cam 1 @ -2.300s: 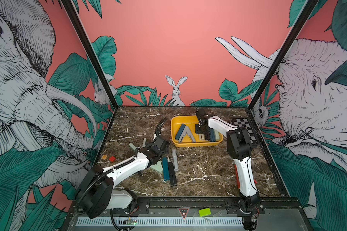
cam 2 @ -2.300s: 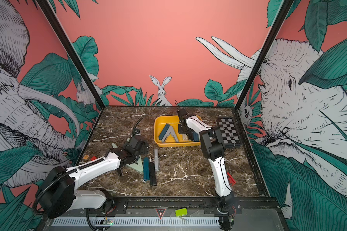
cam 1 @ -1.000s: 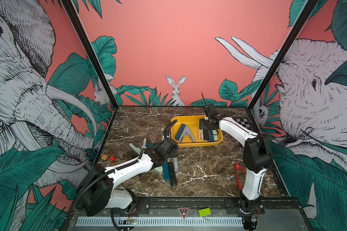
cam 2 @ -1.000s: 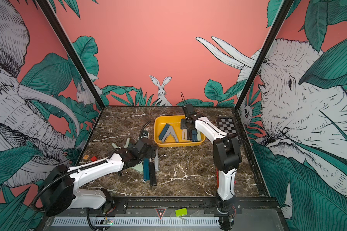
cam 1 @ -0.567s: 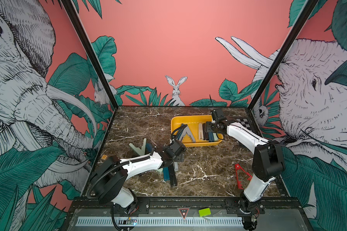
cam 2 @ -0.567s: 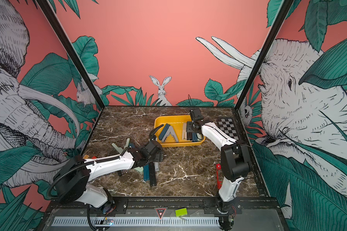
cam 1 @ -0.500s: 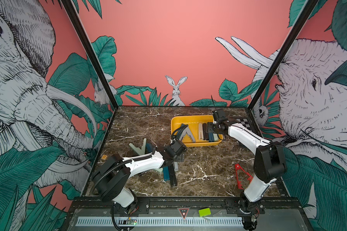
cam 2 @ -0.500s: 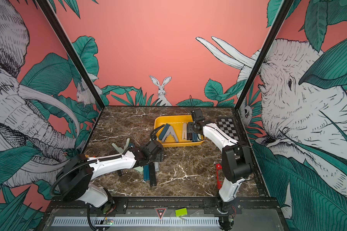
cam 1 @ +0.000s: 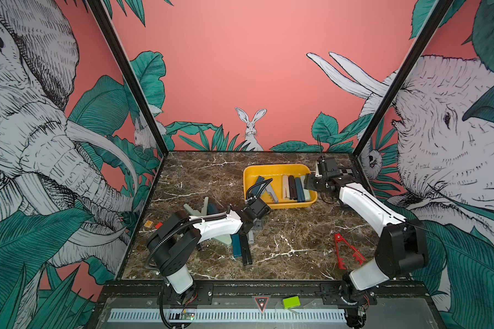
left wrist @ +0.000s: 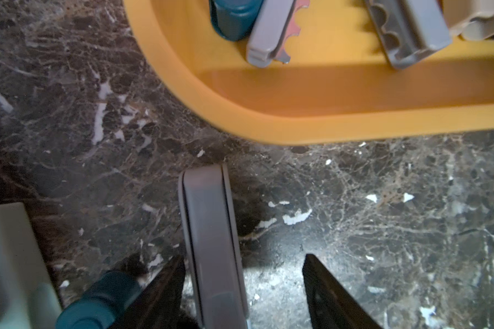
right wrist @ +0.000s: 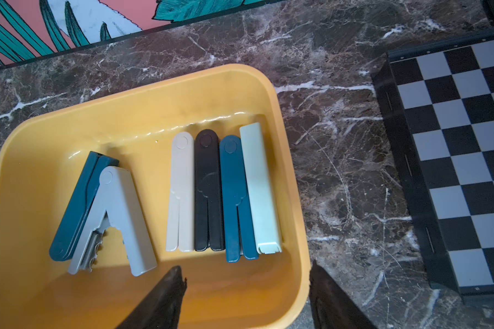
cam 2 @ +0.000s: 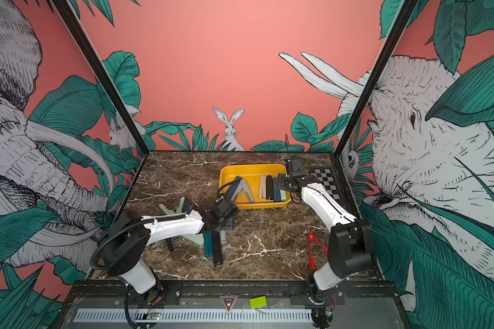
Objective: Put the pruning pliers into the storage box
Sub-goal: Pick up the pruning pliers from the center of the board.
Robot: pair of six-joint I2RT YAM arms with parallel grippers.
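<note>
My L claw (left wrist: 243, 256) straddles a folded grey plastic pruning plier (left wrist: 208, 228) on the dark marble table (left wrist: 382, 213), jaws apart, not clamped; farther back my R claw (right wrist: 246, 263) hangs open, empty, over the shallow yellow plastic storage box (right wrist: 293, 199) w/ six pliers (right wrist: 207, 193) inside.

A robot-lab test booth: jungle-mural panels (cam 1: 240, 71) enclose a marble tabletop (cam 1: 291, 228), left arm (cam 1: 217, 225) and right arm (cam 1: 365, 205).

A folded pruning pliers (left wrist: 211, 242) lies between my left gripper's (left wrist: 241, 265) jaws, the storage box (left wrist: 297, 125) just ahead. My right gripper (right wrist: 246, 270) hangs over that box's rim; six pliers (right wrist: 208, 193) inside, I think; chequered board (right wrist: 454, 142) beside.
</note>
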